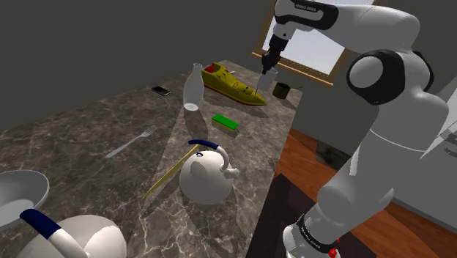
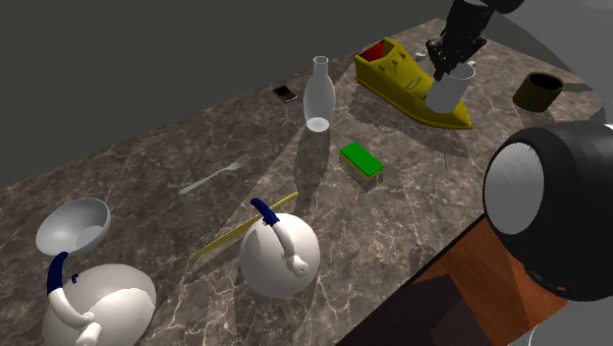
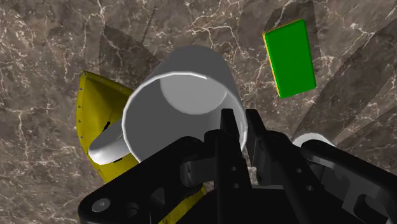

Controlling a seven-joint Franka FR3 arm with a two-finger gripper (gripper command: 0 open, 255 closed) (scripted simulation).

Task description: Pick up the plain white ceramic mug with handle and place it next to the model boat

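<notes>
Gripper [image 3: 242,127] pinching rim of white mug [image 3: 184,83] | mug empty, held over yellow model boat [image 3: 89,108] | green block [image 3: 289,58] nearby

We see a white arm [image 1: 381,132] of smooth, glossy, rounded shells, with dark grey joints between them. A round pale grey cap [image 1: 371,71] closes the elbow joint; in the second exterior view a cap of the same kind [image 2: 550,211] sits in a black ring. Near the wrist we make out a black band [image 1: 307,6] with small white lettering, too fine to read. At the foot a black collar [image 1: 316,233] carries white marks, and a small red spot [image 1: 337,251] sits just below it. The gripper [image 3: 243,119] is black all over, with flat, angular fingers [image 3: 227,137] and a round recess [image 3: 98,205] in its body.
</notes>
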